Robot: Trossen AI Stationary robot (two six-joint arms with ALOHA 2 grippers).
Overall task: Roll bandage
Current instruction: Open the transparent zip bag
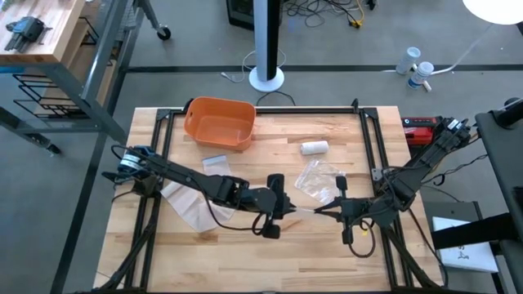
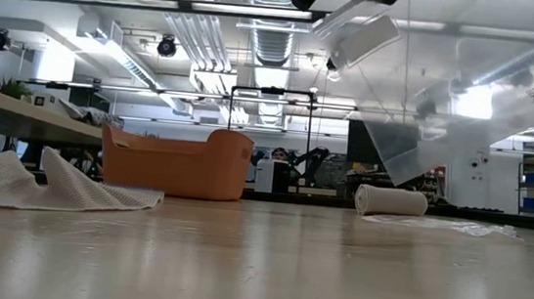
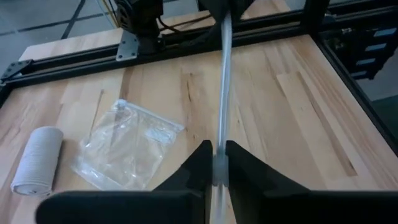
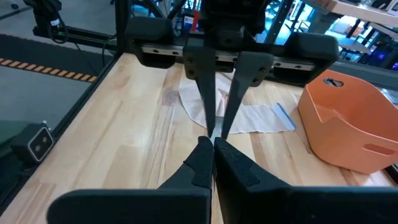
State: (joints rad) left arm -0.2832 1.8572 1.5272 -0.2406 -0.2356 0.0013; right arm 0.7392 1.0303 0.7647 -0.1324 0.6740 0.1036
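Item: rolled bandage (image 1: 315, 148), white, lying on its side on the tabletop (image 1: 327, 253) behind both claws, beside the orange basket (image 1: 219, 124); long axis runs left to right.

Item: unrolled bandage cloth (image 1: 186, 202), spread flat near the left arm's elbow, partly under the arm.

Item: left claw (image 1: 282, 211), mid-tabletop, fingers clamped on 1 edge of a clear plastic bag (image 3: 222, 93), held up off the surface.

Item: right claw (image 1: 325, 211), facing the left, pinched tight on the opposite edge of the same bag.

Item: 2nd clear zipper bag (image 1: 319, 180), lying flat between claws and rolled bandage.

Relation of note: the flat cloth lies to the left of the left claw; left arm is judged nearer. Both claws are occupied, so the bag likely needs releasing first.
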